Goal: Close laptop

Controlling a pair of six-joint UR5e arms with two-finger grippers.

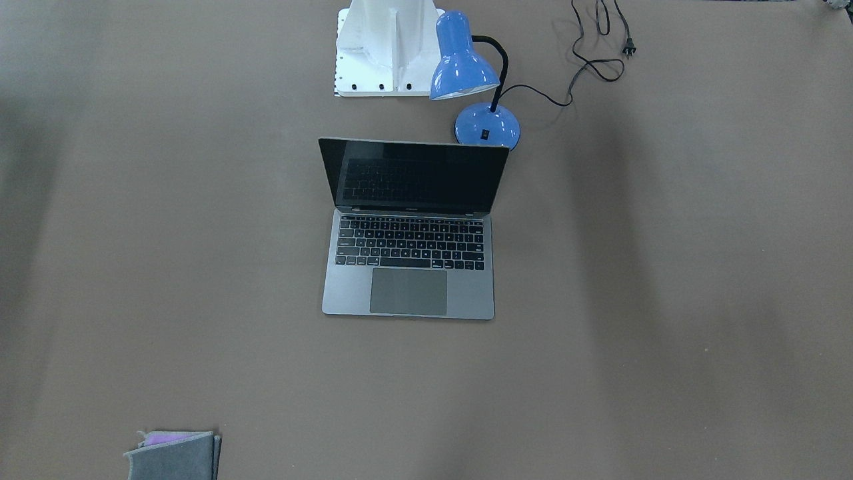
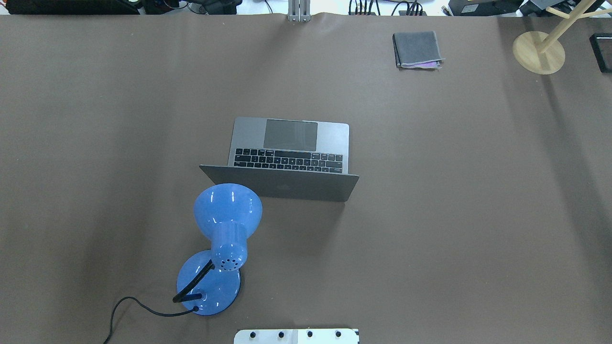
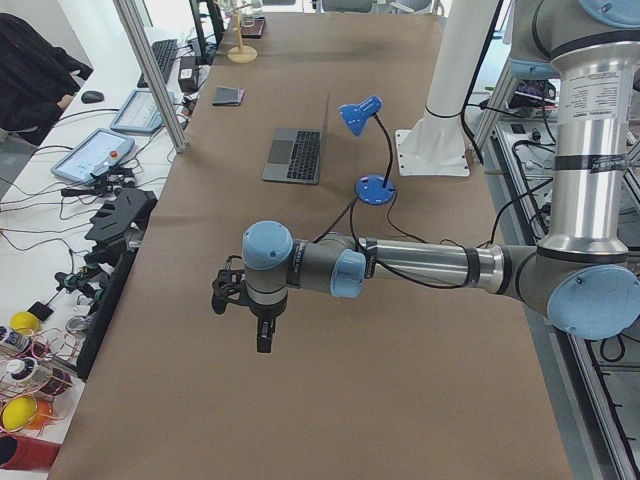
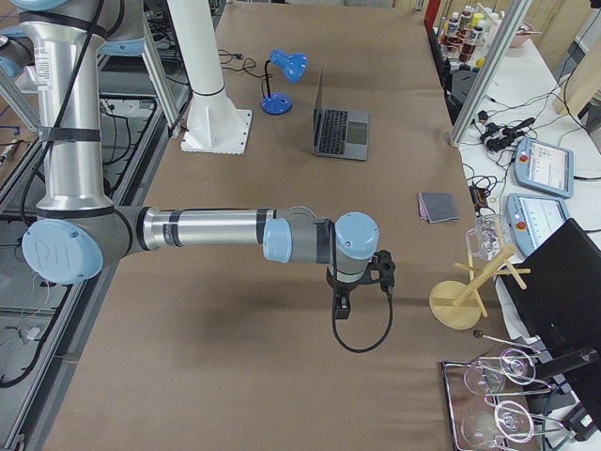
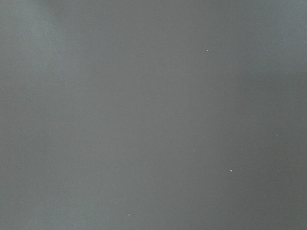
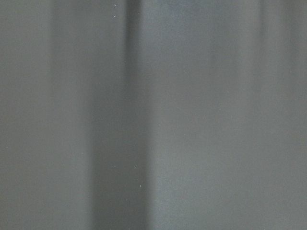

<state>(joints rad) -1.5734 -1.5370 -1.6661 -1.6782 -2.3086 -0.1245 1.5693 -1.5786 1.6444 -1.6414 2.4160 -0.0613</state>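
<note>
The space-grey laptop (image 1: 408, 293) stands open in the middle of the brown table, screen black and upright, keyboard and trackpad facing away from the robot. It also shows in the overhead view (image 2: 330, 138), the left side view (image 3: 295, 155) and the right side view (image 4: 340, 132). My left gripper (image 3: 262, 338) hangs over the table's left end, far from the laptop. My right gripper (image 4: 343, 305) hangs over the right end, also far from it. Both show only in the side views, so I cannot tell whether they are open or shut. Both wrist views show only bare table surface.
A blue desk lamp (image 2: 224, 229) stands just behind the laptop's lid on the robot's left side, its black cord (image 1: 593, 63) trailing off. A folded grey cloth (image 2: 417, 49) and a wooden stand (image 2: 539, 51) sit at the far right. The white robot base (image 1: 386, 47) is behind the lamp.
</note>
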